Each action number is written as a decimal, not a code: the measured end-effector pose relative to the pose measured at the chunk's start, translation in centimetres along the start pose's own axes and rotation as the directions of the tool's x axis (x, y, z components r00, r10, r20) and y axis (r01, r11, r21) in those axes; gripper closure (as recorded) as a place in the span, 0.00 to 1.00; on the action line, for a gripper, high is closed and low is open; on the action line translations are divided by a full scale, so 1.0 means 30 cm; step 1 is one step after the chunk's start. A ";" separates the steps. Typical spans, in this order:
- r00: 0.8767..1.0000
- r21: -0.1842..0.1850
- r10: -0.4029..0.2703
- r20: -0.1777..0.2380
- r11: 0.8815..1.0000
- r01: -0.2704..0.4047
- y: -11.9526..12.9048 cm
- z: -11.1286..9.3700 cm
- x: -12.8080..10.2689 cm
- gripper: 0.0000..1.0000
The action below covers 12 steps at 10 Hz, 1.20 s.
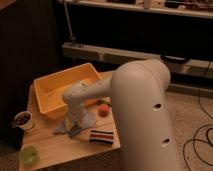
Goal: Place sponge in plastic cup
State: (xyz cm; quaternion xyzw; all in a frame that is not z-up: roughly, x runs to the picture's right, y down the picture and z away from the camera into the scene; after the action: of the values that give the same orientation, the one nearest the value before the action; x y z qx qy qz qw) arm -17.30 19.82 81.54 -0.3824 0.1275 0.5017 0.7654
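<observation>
My gripper (pixel 75 128) hangs down from the white arm (pixel 85 95) over the middle of the small wooden table (pixel 60 147). It sits right on a flat grey-blue soft thing (pixel 62 126), which seems to be the sponge. A pale green plastic cup (pixel 28 155) stands upright at the table's front left corner, well apart from the gripper.
A yellow bin (pixel 55 87) takes up the back of the table. A white cup with dark contents (pixel 22 120) stands at the left edge. An orange-red fruit (pixel 103 110) and a dark striped object (pixel 101 136) lie to the right of the gripper.
</observation>
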 end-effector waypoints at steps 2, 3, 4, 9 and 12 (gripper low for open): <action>1.000 -0.022 0.016 0.026 1.000 -0.016 -0.044 -0.024 -0.006 0.79; 0.999 -0.030 0.026 0.033 0.999 -0.025 -0.065 -0.029 -0.006 0.79; 0.999 -0.036 0.035 0.041 0.999 -0.033 -0.083 -0.035 -0.007 0.81; 0.993 -0.101 -0.096 0.074 0.990 0.103 0.004 -0.105 -0.034 1.00; 0.951 -0.117 -0.284 0.120 0.947 0.298 0.181 -0.199 -0.063 1.00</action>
State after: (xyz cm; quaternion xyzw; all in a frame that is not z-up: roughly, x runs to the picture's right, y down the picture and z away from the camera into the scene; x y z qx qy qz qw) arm -21.76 15.40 76.12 -0.4215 -0.0032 0.4093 0.8092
